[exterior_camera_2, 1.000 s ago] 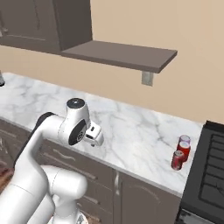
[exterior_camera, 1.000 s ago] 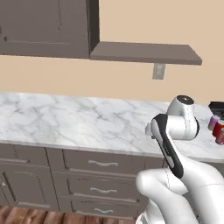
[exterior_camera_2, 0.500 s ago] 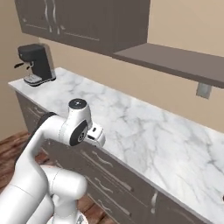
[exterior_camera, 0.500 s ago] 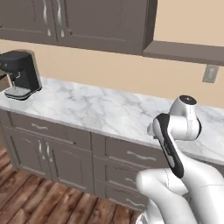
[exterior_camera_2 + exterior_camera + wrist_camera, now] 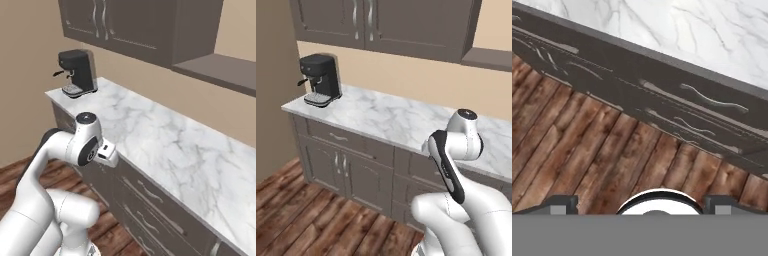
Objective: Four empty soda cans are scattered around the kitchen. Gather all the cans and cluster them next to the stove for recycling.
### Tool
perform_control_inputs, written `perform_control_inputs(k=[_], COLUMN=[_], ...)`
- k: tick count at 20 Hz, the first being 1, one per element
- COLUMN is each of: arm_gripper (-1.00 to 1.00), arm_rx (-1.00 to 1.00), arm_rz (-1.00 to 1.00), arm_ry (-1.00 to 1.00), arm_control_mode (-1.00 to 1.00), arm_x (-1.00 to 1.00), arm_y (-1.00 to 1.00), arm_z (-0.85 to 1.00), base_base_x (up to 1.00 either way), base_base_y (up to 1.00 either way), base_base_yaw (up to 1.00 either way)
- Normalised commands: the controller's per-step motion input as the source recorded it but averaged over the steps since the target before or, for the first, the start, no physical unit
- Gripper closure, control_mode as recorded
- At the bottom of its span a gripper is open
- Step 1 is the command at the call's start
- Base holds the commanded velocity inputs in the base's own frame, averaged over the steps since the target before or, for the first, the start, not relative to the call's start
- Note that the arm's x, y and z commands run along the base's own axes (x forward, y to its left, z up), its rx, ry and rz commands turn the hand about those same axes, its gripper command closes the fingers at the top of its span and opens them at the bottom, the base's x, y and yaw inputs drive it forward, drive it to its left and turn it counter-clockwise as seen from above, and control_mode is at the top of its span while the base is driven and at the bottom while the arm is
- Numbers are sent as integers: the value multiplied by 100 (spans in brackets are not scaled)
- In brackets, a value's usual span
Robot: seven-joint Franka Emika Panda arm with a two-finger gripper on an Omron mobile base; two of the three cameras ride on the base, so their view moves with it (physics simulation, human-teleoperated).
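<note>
Marble kitchen counter (image 5: 391,117) — white, grey-veined — over dark brown cabinets (image 5: 343,165).

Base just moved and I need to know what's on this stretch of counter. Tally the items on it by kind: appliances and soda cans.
Coffee machines: 1, a black espresso machine at the far left end of the marble counter.
Soda cans: 0 in these views.
Total: 1
</note>
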Motion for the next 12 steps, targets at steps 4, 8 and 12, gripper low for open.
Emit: perform_control_inputs(k=[4,8,12], arm_gripper=[-100,-100,-100], arm_rx=[0,0,0], arm_rz=[0,0,0], arm_ry=[0,0,0], arm_control_mode=[100,100,100], arm_x=[0,0,0], arm_y=[0,0,0], arm_z=[0,0,0], base_base_x=[-13,-3,0], base_base_y=[67,45,34], base_base_yaw=[17,44,46])
